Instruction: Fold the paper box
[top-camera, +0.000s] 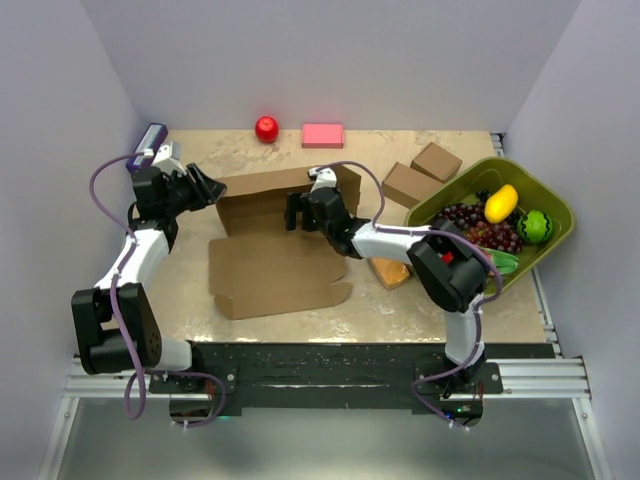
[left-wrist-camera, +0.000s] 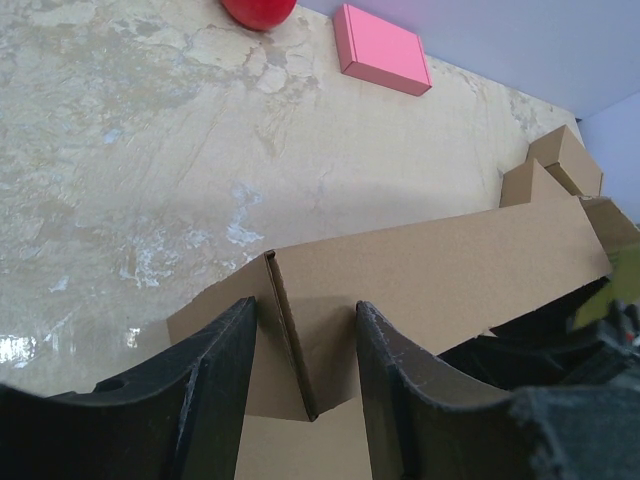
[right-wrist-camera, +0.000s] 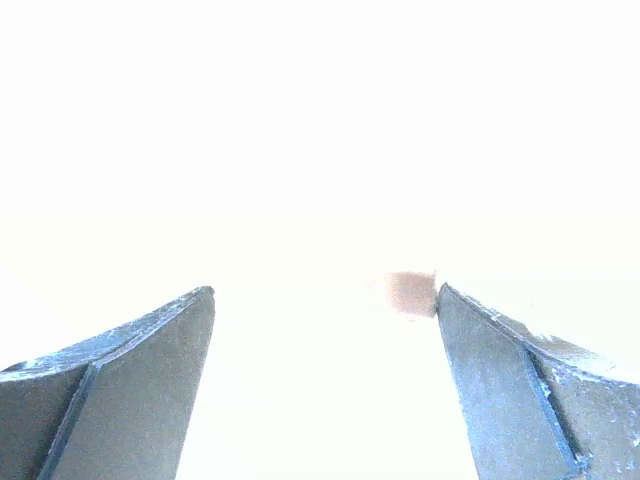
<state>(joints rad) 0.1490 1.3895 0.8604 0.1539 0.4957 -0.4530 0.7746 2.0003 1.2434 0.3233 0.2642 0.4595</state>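
The paper box (top-camera: 275, 272) is a large brown cardboard sheet lying flat mid-table, with its back wall (top-camera: 265, 192) folded upright. My left gripper (top-camera: 213, 189) is at the wall's left end. In the left wrist view it (left-wrist-camera: 305, 305) is part shut, with the folded corner edge (left-wrist-camera: 290, 340) of the cardboard standing between the jaws. My right gripper (top-camera: 297, 212) hovers in front of the wall's right half. The right wrist view is washed out white, but that gripper (right-wrist-camera: 325, 290) is wide open, with only a small brown patch (right-wrist-camera: 412, 292) by one finger.
A red apple (top-camera: 266, 128) and a pink box (top-camera: 322, 135) lie at the back edge. Two small brown boxes (top-camera: 436, 161) (top-camera: 407, 184) sit right of the wall. A green tray (top-camera: 450, 188) of fruit stands at far right, and an orange item (top-camera: 390, 272) lies under the right arm.
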